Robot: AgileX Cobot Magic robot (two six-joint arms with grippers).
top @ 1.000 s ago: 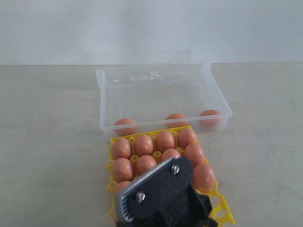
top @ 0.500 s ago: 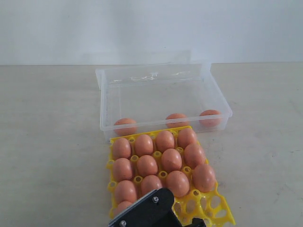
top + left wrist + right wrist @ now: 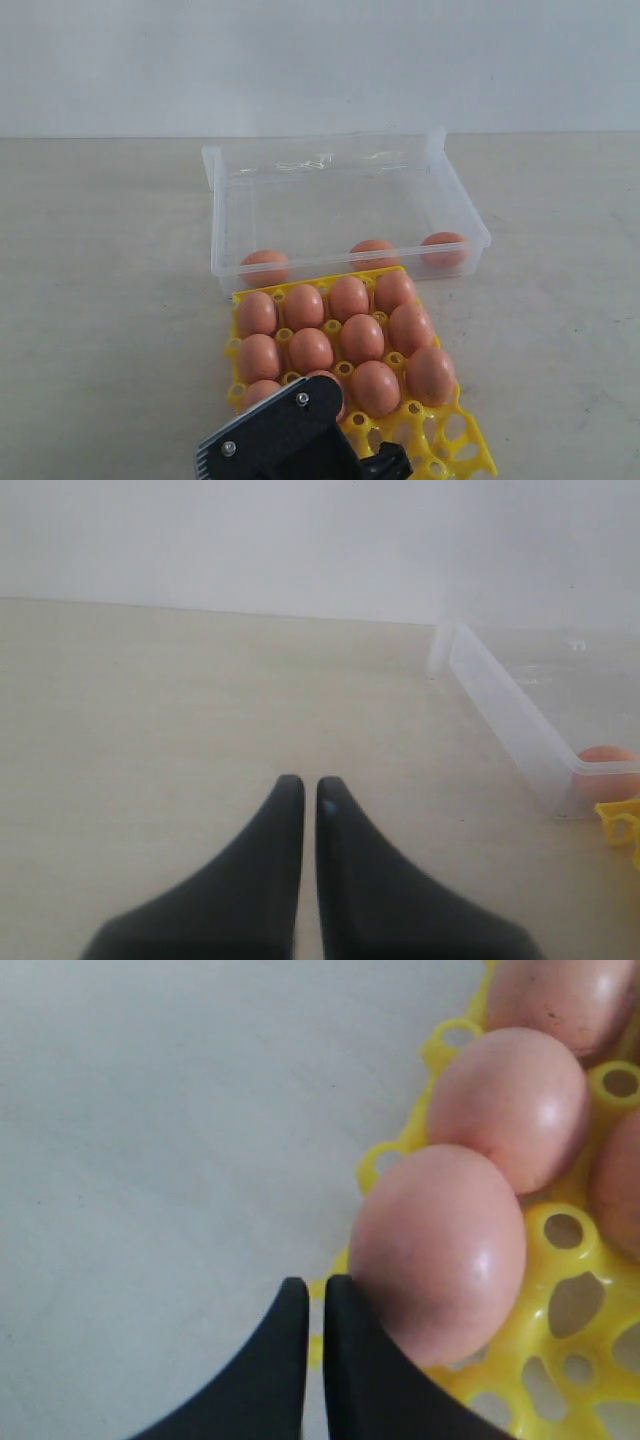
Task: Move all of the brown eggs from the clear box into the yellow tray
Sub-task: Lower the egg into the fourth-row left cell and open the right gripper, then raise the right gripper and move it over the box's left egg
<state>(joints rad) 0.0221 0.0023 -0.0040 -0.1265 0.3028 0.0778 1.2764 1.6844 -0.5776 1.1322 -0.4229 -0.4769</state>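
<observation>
Got three brown eggs (image 3: 374, 251) in clear box (image 3: 320, 160) along wall nearest yellow tray (image 3: 478, 460), with both jaws closed empty: treat as light, slick, brittle, pinch gently across middle.

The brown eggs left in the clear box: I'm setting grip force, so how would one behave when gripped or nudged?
Probably prone to rolling: the three brown eggs lie loose on the clear box's flat floor, without cups like the yellow tray's. Their smooth, rounded shells may slip in a pinch grip. Likely fragile, so squeeze gently.
</observation>
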